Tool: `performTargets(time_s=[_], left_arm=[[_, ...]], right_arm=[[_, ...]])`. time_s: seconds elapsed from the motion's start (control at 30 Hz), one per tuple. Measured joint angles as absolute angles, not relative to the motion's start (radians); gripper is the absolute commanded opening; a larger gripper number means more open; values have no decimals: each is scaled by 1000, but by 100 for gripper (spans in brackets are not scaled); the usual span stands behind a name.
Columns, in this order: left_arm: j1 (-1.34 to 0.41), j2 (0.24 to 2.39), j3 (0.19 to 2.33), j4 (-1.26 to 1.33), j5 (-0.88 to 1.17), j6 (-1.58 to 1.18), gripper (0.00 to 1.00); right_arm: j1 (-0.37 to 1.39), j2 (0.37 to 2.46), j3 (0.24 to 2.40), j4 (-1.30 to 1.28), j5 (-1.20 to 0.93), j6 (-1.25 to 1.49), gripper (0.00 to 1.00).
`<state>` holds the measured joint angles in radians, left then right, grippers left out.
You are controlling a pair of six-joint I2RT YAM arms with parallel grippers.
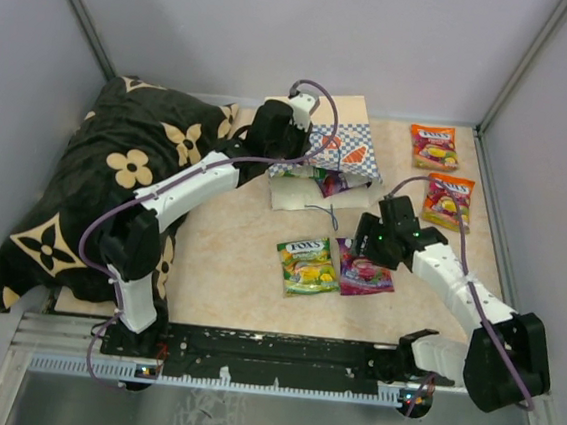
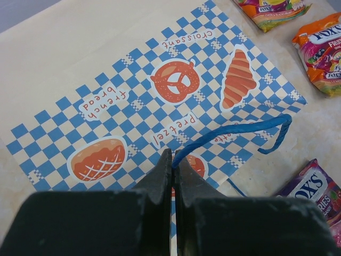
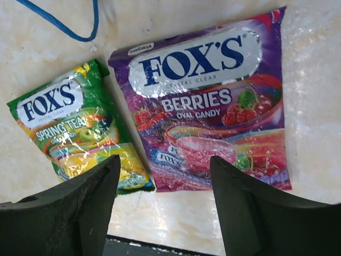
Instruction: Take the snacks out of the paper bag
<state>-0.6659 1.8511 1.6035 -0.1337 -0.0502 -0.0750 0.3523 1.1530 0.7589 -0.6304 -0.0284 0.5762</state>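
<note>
Cream paper bag, two orange packets, two green, two purple, left fingers pinching blue cord, right fingers apart.

Your right gripper: fingers spread wide, nothing gripped, over pale desk. Purple Berries packet flat, label up, between fingers. Green Spring Tea packet just beside it, tilted. Blue cord apart from both. Desk edges unclear.
</note>
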Motion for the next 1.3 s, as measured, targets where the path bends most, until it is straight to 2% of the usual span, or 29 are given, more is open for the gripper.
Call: performTargets(time_s=[0.13, 0.23, 0.3, 0.37, 0.53, 0.83, 1.03, 1.1, 1.27, 1.3], left_arm=[[-667, 1847, 1604, -133, -51, -75, 0], [-668, 1843, 1604, -133, -51, -75, 0], [-671, 1842, 1604, -133, -51, -75, 0], [-672, 1842, 1606, -134, -50, -76, 0], [-679, 1838, 1606, -136, -49, -84, 0], [-681, 1829, 1629, -156, -39, -94, 0], [-685, 1829, 1653, -177, -36, -93, 0], [-685, 1829, 1665, -183, -36, -90, 0], [-685, 1829, 1685, -198, -36, -86, 0], [-685, 1829, 1687, -202, -36, -84, 0]], right_arm=[[352, 1172, 712, -490, -77, 585, 68], [352, 1172, 683, -287, -117, 648, 65], [352, 1178, 646, -101, -116, 727, 65], [352, 1210, 607, 90, -91, 844, 68], [351, 1399, 535, 440, 39, 1140, 67], [360, 1825, 593, 797, 218, 1481, 58], [366, 1960, 703, 873, 282, 1584, 56], [367, 1987, 745, 858, 298, 1607, 48], [371, 2027, 810, 793, 331, 1628, 4], [371, 2033, 819, 785, 336, 1621, 0]])
